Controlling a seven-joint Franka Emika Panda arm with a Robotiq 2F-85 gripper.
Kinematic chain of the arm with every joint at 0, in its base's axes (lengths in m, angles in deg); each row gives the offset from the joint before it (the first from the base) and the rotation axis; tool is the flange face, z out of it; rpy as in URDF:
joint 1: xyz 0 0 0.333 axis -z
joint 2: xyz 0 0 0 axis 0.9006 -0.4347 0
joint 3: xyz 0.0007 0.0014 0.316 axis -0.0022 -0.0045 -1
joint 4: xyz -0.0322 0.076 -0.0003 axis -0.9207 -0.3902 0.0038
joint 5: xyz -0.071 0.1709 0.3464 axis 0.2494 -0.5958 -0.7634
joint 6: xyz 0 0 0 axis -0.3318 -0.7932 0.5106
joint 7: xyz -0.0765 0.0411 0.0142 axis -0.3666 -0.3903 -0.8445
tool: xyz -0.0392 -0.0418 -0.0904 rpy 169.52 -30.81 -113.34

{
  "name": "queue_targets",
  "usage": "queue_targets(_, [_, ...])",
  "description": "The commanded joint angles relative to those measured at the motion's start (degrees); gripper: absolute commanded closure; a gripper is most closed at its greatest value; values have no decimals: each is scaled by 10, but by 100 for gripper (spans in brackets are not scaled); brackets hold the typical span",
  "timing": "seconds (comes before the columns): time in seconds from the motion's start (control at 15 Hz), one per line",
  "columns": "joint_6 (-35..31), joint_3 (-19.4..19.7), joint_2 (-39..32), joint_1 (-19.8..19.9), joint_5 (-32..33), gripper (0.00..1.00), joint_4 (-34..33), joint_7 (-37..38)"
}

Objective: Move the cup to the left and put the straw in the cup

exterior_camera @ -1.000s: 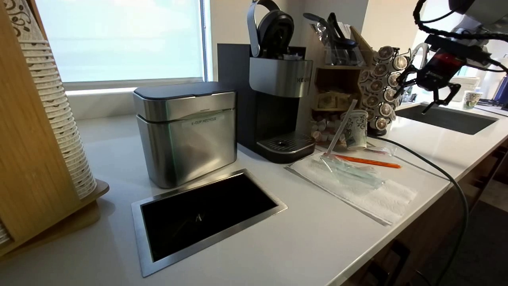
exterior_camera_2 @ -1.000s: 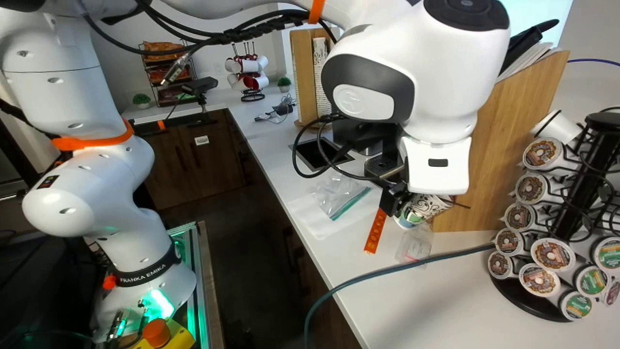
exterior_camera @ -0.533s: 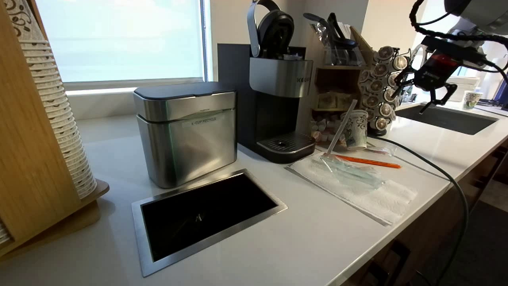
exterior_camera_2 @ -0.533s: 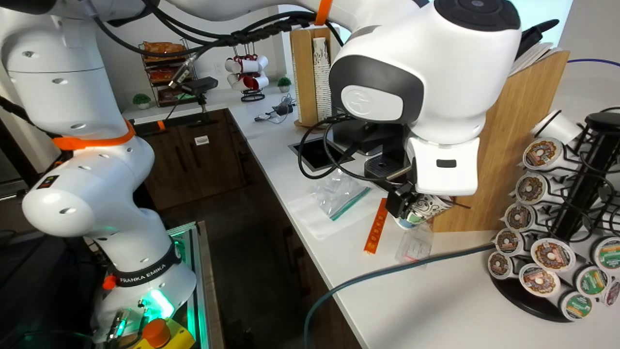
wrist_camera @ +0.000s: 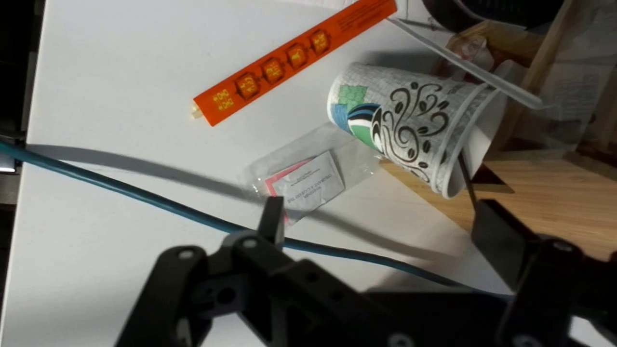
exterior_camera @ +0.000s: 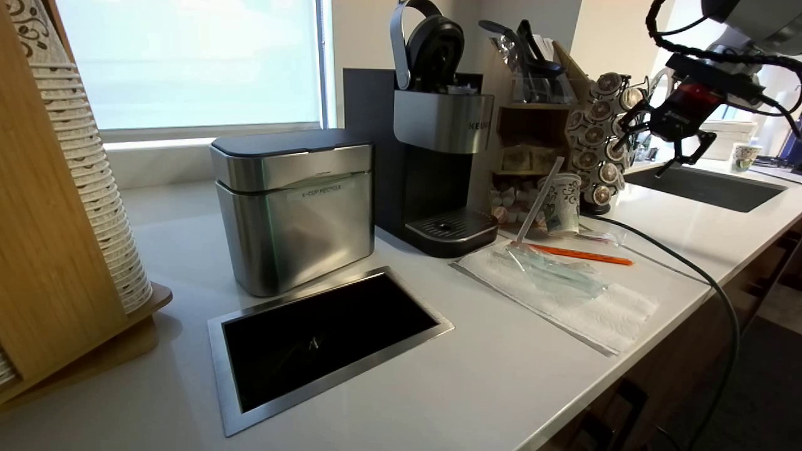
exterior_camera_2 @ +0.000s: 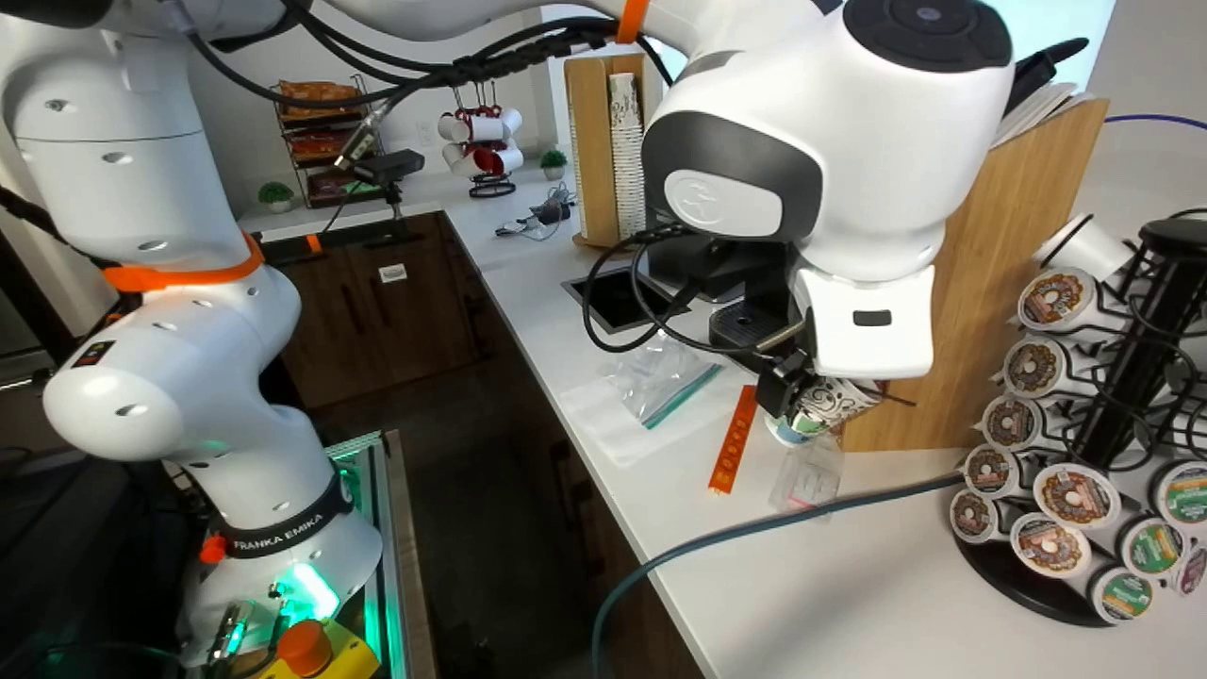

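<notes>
In the wrist view the cup (wrist_camera: 402,123) stands on the counter (wrist_camera: 130,91) at twelve o'clock from the claw (wrist_camera: 383,217), whose jaws are spread wide, holding nothing; the cup's long axis is upright, its mouth showing toward four o'clock

Arm (exterior_camera_2: 179,349): white, glossy, rounded shells with small oval recesses (exterior_camera_2: 118,157). Base collar (exterior_camera_2: 278,540): black, lettered FRANKA EMIKA in white; a green lamp (exterior_camera_2: 313,589) glows below it and an orange-red knob (exterior_camera_2: 213,549) sits beside it. Strap (exterior_camera_2: 189,275): orange, fitted around the link above. A second orange band (exterior_camera_2: 632,21) circles the upper link — black cables (exterior_camera_2: 613,348) run past it, partly bound in a knobbly black wrap (exterior_camera_2: 533,59). Side cover (exterior_camera_2: 740,137): dark grey, with a white rounded insert (exterior_camera_2: 724,203) bearing a faint mark. Cap (exterior_camera_2: 929,28): black, round. Wrist block (exterior_camera_2: 872,349): white, with a black rectangular recess (exterior_camera_2: 872,318). Gripper (wrist_camera: 383,219): black linkages (wrist_camera: 270,267) — silver screw heads (wrist_camera: 185,254), round holes (wrist_camera: 225,295), flat fingertips (wrist_camera: 503,246); an exterior view shows a red section (exterior_camera: 702,95) on its body.
</notes>
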Motion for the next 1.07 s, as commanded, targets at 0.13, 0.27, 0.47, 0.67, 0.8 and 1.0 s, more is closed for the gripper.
queue_targets(0.13, [32,2,-27,16,-77,0,-26,-90])
queue_targets(0.27, [41,4,-42,21,-90,0,-38,-101])
queue_targets(0.47, [43,2,-72,23,-101,0,-58,-78])
queue_targets(0.67, [29,-8,-106,15,-106,0,-78,-58])
queue_targets(0.8, [26,-16,-125,11,-106,0,-92,-48])
queue_targets(1.0, [28,-27,-149,11,-106,0,-112,-42])
